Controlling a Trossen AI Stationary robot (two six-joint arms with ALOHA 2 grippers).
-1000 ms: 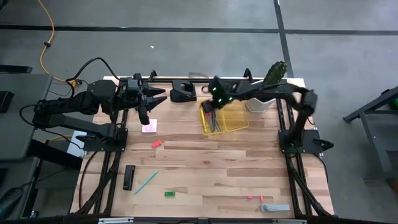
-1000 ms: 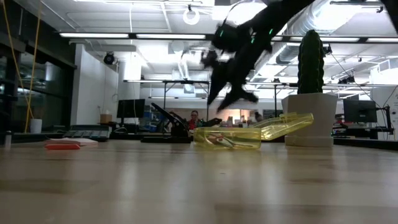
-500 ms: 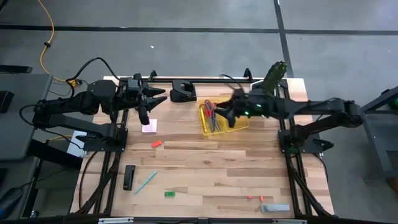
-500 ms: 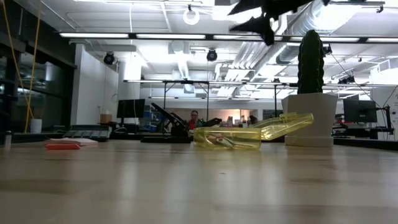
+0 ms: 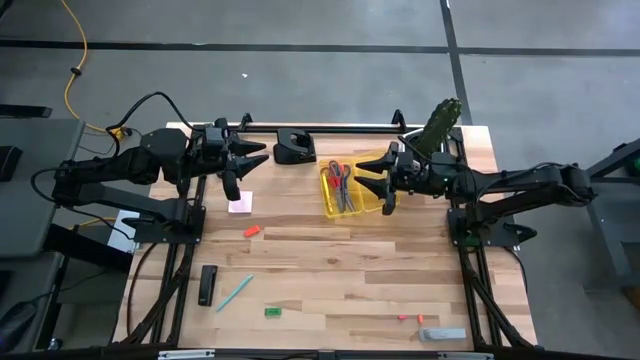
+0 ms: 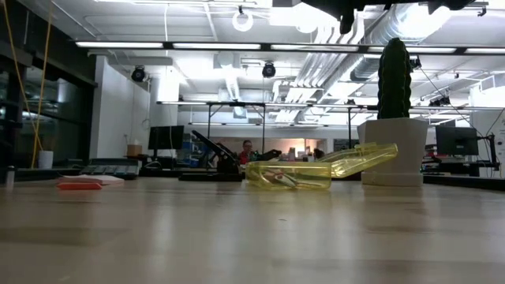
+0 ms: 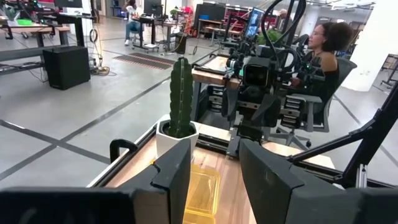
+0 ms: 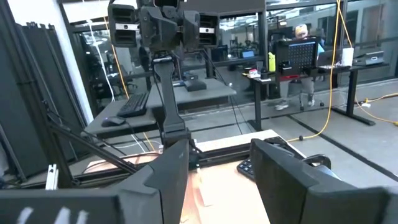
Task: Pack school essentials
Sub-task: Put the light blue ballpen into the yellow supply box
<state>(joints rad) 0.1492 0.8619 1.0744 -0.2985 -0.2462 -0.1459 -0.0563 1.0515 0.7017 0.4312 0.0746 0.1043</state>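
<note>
A pale wooden plank worktop (image 5: 330,270) stands on a grey concrete floor, and the low view looks across it into a bright workshop with ceiling lights and desks. Near the far edge lies a clear yellow plastic case (image 5: 357,189), open, with red-handled scissors (image 5: 336,176) and blue-handled scissors (image 5: 345,190) inside it. The right gripper (image 5: 376,178) hovers at the case's right-hand side, above the worktop, its fingers spread apart and holding nothing. The left gripper (image 5: 243,160) hangs near the far left edge, fingers also apart and empty; a pale pink square pad (image 5: 240,204) lies on the wood just in front of it. A small red-orange piece (image 5: 252,231) lies a little nearer the front, apart from both grippers. Well away from either gripper, toward the front edge, lie a flat black rectangular bar (image 5: 207,284), a teal pencil (image 5: 236,292), a tiny green eraser (image 5: 272,312) and some pink bits (image 5: 403,317). A green cactus in a white pot (image 5: 438,124) stands at the far right corner.
</note>
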